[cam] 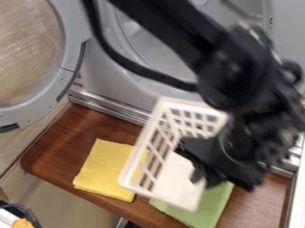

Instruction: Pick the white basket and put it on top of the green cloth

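The white basket point(150, 156) hangs tilted at the centre, its open top facing the camera and its lower end over part of the green cloth. My gripper point(193, 165) is at the basket's right side, shut on its wall, and hides much of that side. The green cloth point(209, 205) lies on the brown wooden surface, partly behind the basket and the gripper.
A yellow cloth point(104, 169) lies left of the green one, partly behind the basket's left edge. The brown board point(71, 140) borders a grey machine point(110, 82) with its round door point(68, 62) open at the upper left.
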Robot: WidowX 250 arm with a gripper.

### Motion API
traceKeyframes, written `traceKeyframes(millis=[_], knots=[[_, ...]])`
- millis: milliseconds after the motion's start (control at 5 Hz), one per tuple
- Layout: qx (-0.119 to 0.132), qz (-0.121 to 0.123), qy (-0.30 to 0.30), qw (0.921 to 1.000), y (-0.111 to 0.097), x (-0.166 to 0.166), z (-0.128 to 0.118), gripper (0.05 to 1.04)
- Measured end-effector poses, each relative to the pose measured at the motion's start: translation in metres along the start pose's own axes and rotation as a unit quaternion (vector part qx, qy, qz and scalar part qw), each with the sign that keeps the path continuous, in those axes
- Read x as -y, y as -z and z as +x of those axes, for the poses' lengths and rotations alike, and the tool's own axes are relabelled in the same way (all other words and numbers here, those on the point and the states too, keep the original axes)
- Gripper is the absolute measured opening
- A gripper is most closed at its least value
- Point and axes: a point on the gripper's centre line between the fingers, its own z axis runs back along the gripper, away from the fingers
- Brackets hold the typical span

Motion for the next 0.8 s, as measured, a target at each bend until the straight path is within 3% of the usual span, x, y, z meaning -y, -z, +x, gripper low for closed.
traceKeyframes(millis=[200,800], knots=[[-0.009,0.000,0.007,0.9999,0.002,0.022,-0.004,0.087],[-0.033,0.014,0.046,0.9983,0.042,0.051,0.002,0.087]])
